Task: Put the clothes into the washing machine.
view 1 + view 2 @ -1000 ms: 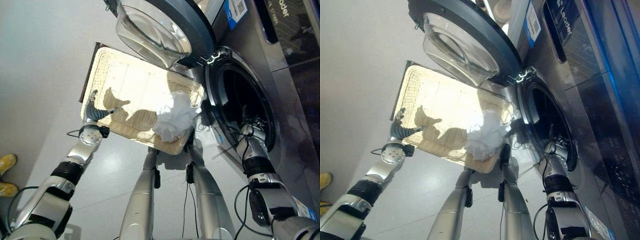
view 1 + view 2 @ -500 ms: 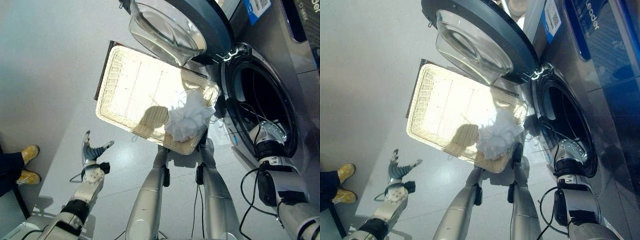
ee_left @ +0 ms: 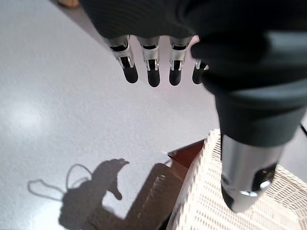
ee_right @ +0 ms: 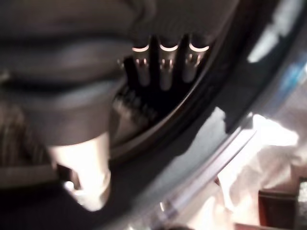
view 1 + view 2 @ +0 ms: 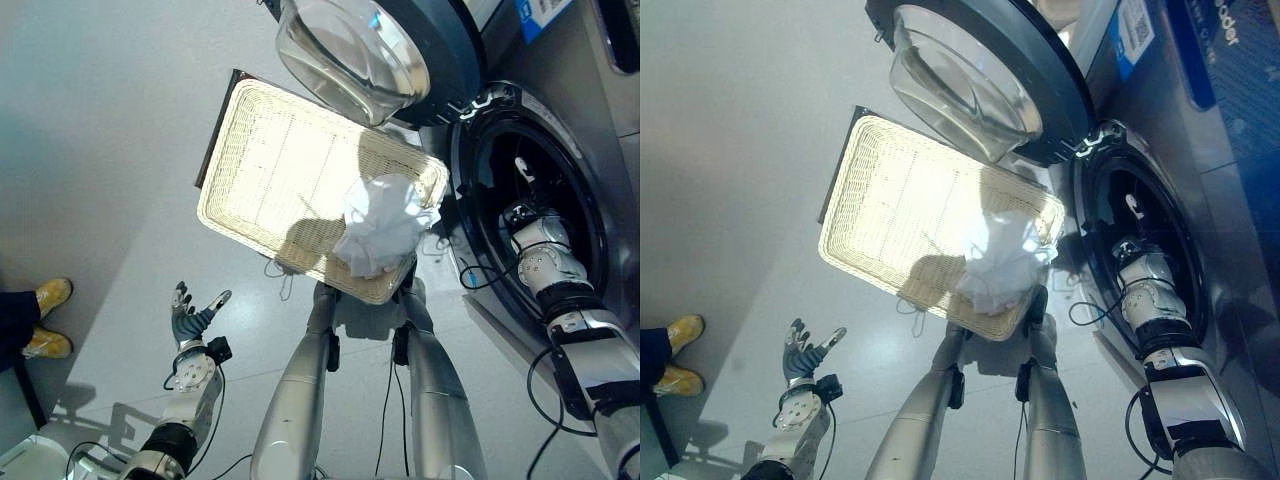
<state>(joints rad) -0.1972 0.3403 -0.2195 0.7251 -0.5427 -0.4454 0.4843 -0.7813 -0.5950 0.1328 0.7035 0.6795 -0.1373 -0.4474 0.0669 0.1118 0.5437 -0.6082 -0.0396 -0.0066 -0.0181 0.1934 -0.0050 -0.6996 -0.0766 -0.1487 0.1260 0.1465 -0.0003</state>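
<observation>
The washing machine (image 5: 560, 120) stood with its round door (image 5: 400, 50) swung wide open, the glass bowl of the door hanging over the far end of a pale wicker basket (image 5: 270, 170) on a dark brown stand. A crumpled white garment (image 5: 380, 225) lay in the corner of the basket nearest the machine, just beside the drum opening (image 5: 520, 210) and not inside it. The right hand (image 5: 528, 215) was reached into the dark drum mouth; in its wrist view the fingers (image 4: 163, 62) pointed straight out in a row, holding nothing. The left hand (image 5: 190, 318) hung over bare floor, well apart from the basket, fingers (image 3: 153, 72) spread and straight, empty. At the room's edge stood a person's yellow shoes (image 5: 45, 320).
</observation>
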